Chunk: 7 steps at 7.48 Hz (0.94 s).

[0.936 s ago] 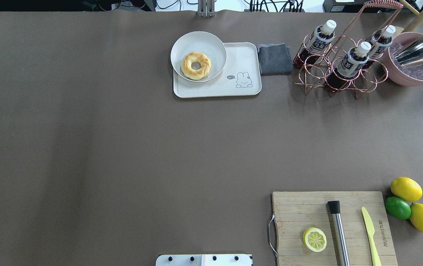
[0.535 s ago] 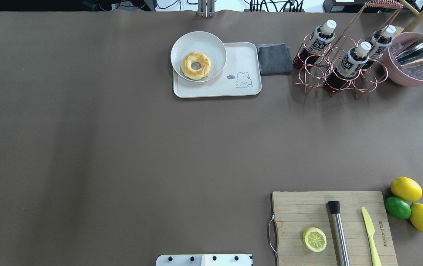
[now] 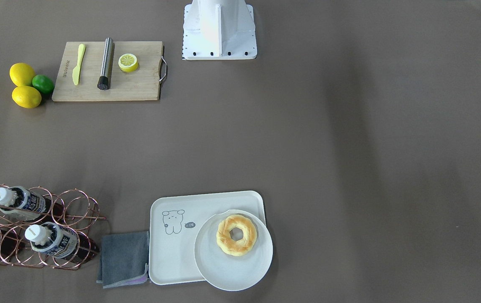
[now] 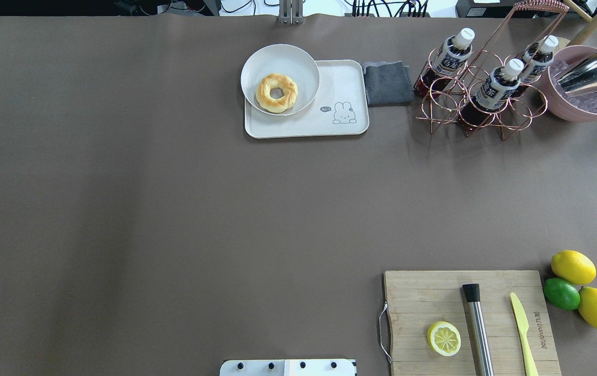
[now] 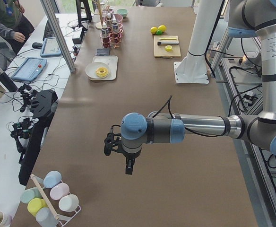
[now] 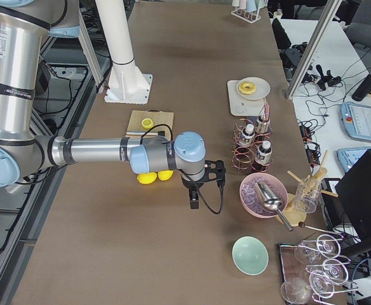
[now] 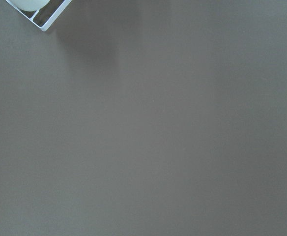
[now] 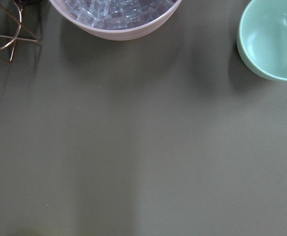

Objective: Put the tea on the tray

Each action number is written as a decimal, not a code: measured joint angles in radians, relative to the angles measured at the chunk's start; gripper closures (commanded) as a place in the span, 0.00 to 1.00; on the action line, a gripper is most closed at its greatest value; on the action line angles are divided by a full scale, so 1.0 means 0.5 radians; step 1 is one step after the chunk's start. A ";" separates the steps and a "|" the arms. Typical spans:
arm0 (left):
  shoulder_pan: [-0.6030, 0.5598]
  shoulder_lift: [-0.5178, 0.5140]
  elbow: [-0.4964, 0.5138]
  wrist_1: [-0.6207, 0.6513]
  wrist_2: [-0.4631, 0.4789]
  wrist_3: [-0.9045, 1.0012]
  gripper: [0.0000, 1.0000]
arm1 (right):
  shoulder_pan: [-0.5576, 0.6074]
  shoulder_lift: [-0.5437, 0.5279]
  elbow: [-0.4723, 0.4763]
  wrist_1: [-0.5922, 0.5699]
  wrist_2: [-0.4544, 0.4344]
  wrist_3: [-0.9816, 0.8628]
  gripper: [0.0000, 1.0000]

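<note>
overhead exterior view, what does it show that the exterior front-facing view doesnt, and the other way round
Only overhead: the pink ice bowl with its metal scoop. Only front-facing: the white pedestal's upright column. Both: the tray, plate with doughnut, three tea bottles in the copper rack, grey cloth, cutting board, lemons and lime.

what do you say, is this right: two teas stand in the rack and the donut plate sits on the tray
Not quite: three teas, not two, stand in the rack, as the overhead exterior view shows. The donut plate does sit on the tray.
</note>
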<state>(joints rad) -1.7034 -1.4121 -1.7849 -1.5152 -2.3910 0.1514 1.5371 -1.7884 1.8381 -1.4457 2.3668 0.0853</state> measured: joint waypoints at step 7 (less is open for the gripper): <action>-0.014 -0.092 -0.039 -0.305 -0.016 -0.007 0.01 | -0.009 0.028 0.012 0.282 0.177 0.007 0.00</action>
<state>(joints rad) -1.7103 -1.4581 -1.8045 -1.6675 -2.3991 0.1481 1.5327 -1.7744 1.8442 -1.3047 2.4555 0.0888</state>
